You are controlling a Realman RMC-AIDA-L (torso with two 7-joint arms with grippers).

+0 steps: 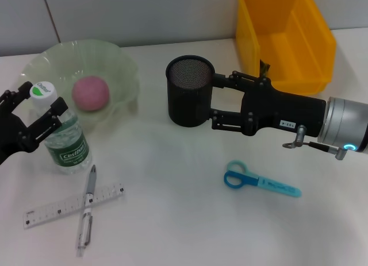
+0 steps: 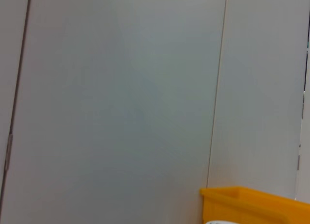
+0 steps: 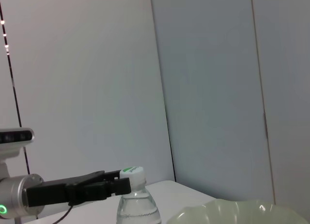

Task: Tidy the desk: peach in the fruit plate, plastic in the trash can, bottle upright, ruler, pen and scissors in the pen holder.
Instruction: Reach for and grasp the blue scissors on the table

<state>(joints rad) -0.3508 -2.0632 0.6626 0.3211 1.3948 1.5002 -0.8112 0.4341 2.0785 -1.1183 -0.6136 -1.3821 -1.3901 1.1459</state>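
Note:
The peach (image 1: 90, 93) lies in the pale green fruit plate (image 1: 123, 65) at the back left. Just in front of it the bottle (image 1: 66, 142) stands upright, and my left gripper (image 1: 41, 102) is opening around its neck below the white cap. The right wrist view shows that bottle (image 3: 138, 204) and the left gripper (image 3: 123, 184) from the side. My right gripper (image 1: 217, 101) is open, with its fingertips at the right side of the black mesh pen holder (image 1: 190, 93). The ruler (image 1: 54, 209) and pen (image 1: 87, 211) lie crossed at the front left. The blue scissors (image 1: 261, 182) lie front right. The plastic is out of view.
The yellow trash can (image 1: 287, 39) stands at the back right, behind my right arm. Its corner (image 2: 252, 204) shows in the left wrist view below a grey wall. The fruit plate's rim (image 3: 232, 209) shows in the right wrist view.

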